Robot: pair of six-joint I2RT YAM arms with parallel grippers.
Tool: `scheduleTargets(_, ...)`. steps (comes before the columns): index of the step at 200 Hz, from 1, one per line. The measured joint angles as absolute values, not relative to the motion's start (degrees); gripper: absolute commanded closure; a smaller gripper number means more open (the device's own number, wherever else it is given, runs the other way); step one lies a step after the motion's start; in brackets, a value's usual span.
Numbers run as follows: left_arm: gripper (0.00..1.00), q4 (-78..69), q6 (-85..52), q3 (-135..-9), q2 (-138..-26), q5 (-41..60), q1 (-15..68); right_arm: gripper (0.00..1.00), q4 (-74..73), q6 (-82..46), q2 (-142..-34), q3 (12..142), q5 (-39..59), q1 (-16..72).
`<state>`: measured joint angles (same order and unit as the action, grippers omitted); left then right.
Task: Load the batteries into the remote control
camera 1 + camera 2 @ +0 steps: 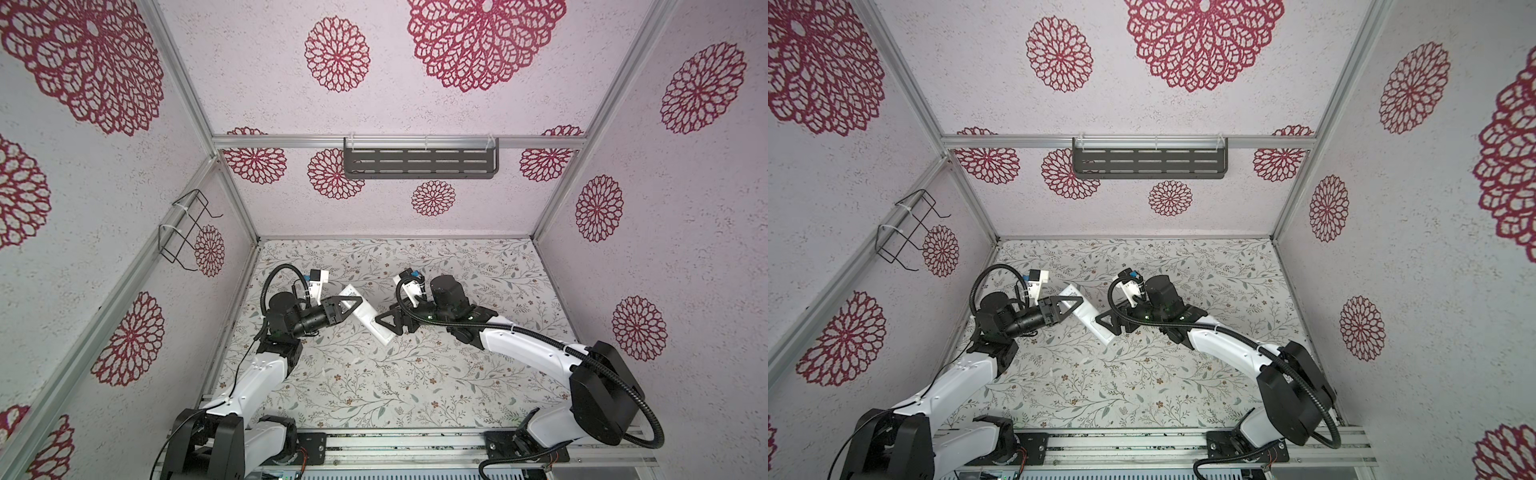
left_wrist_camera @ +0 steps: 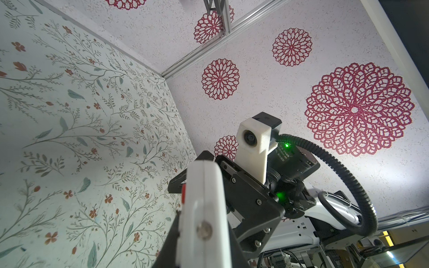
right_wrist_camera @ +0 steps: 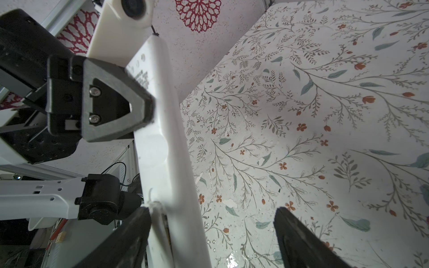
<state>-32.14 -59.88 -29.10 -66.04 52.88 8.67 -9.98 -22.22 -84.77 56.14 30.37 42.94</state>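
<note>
Left end effector point(image 1: 357, 303) clenched on the remote control point(image 1: 368, 316), right end effector point(image 1: 384, 324) spread open

Pale speckled walls point(image 1: 374, 104) are showing crimson rosette prints, and aluminium rails point(image 1: 291, 142) are framing them. A dark slotted shelf point(image 1: 419, 164) is hanging on the back wall, and a black wire rack point(image 1: 185, 231) is hanging on the left-hand wall. Soft, even light is falling on the leaf-and-flower tabletop point(image 1: 415, 386).
</note>
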Motion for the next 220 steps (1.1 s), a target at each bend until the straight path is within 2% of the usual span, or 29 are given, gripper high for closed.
scheduleTargets(220,0.99,-31.2,-59.4,-29.1,-66.0,52.0,8.7,0.13,-12.1,-22.7,-85.1,54.6,29.1,42.8)
